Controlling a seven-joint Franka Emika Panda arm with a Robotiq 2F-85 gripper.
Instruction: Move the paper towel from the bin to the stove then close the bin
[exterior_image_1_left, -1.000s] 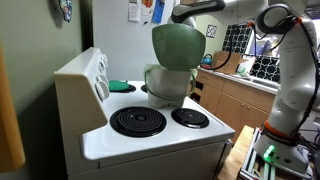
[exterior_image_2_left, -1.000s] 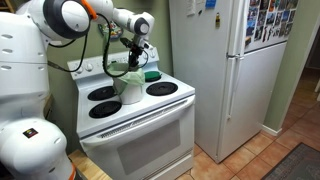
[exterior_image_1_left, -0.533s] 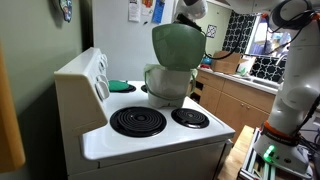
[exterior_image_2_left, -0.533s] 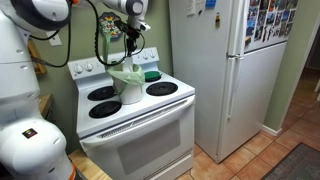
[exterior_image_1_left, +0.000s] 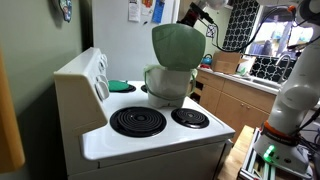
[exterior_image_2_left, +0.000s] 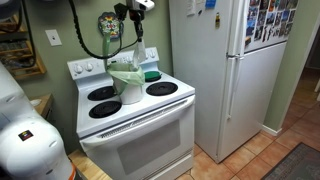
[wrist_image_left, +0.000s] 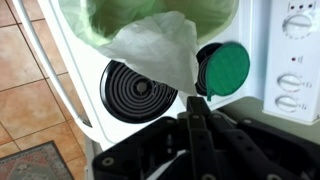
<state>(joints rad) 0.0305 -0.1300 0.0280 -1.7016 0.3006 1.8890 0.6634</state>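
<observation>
In the wrist view my claw (wrist_image_left: 195, 113) is pressed together on one corner of the paper towel (wrist_image_left: 155, 50), so I am pinching it. The towel is white, thin and crinkly. It fans out from the claw toward the green top of the bin (wrist_image_left: 100, 18). I cannot tell if its far end is out of the bin yet. Under it is the stove (wrist_image_left: 78, 55), smooth and white. It has a black coil burner (wrist_image_left: 140, 92) curled like a snail shell, a flat round teal disc (wrist_image_left: 225, 68) and white knobs (wrist_image_left: 293, 22). In an exterior view the bin (exterior_image_1_left: 165, 88) is a small round white bucket on the stove top. Its domed green lid (exterior_image_1_left: 177, 45) stands straight up, open, and I cannot find the towel here. In an exterior view the claw (exterior_image_2_left: 131, 12) is high over the bin. Something pale hangs under it, most likely the towel, but it is too small to be sure. I think I am at the lifting-out step. Next I should slide sideways over a bare white part of the stove, go down low and let go, because the towel is light and floppy. After that the smooth lid needs a gentle push to tip it shut.
</observation>
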